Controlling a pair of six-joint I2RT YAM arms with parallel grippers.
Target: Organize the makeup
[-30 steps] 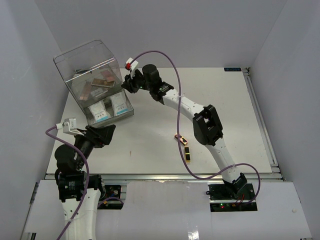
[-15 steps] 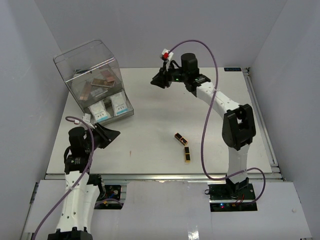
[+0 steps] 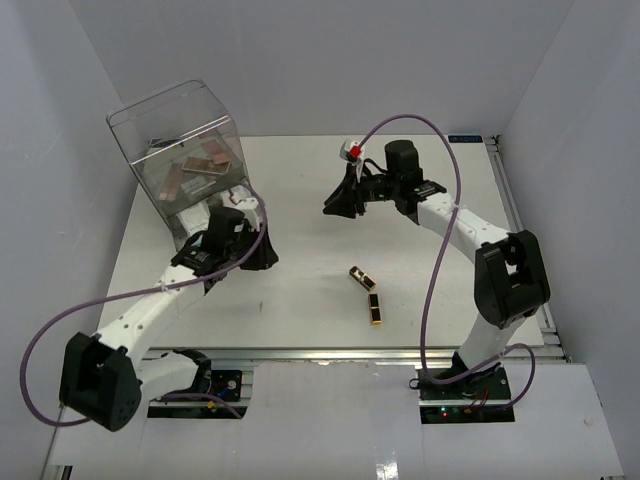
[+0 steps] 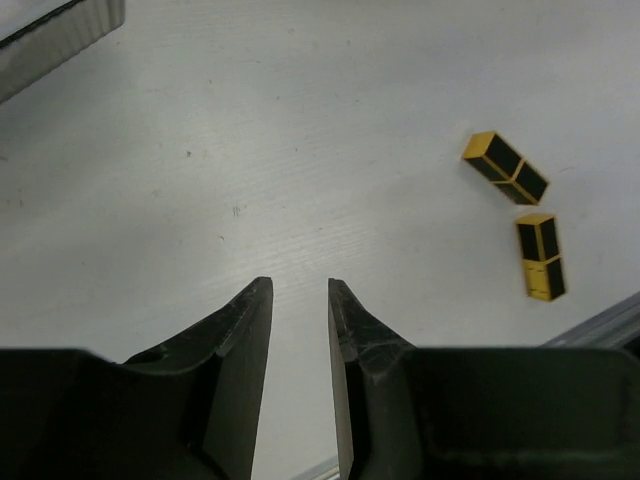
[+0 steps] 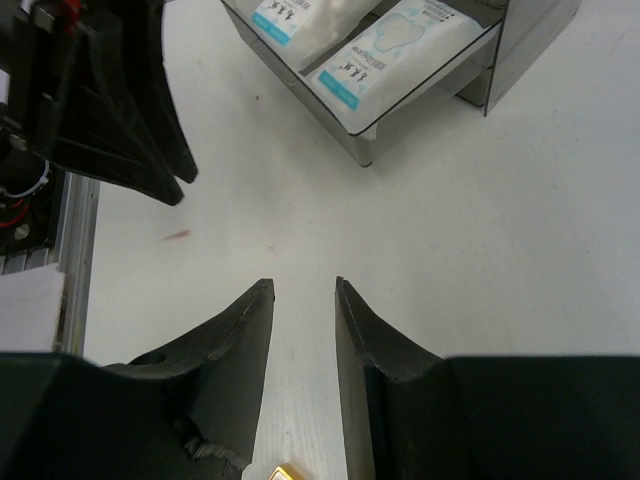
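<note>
Left arm has swung in from bottom left to mid-frame. Now the left end effector (image 4: pixel 300 285) and right end effector (image 5: pixel 303 285) are barely parted, both empty. The lipstick tubes (image 3: pixel 374 308) lie lower centre on the tabletop (image 3: pixel 300 310). They're probably light, rigid and slick, so I'd pinch across the long sides.

Three eyes on one table (image 3: pixel 310 240) — one high, two wrist-close.
Top camera looks down from behind my bases; left wrist skims low toward the lipstick tubes (image 4: pixel 540 257), right wrist faces the clear box (image 5: pixel 530 40), both shared with the top.
</note>
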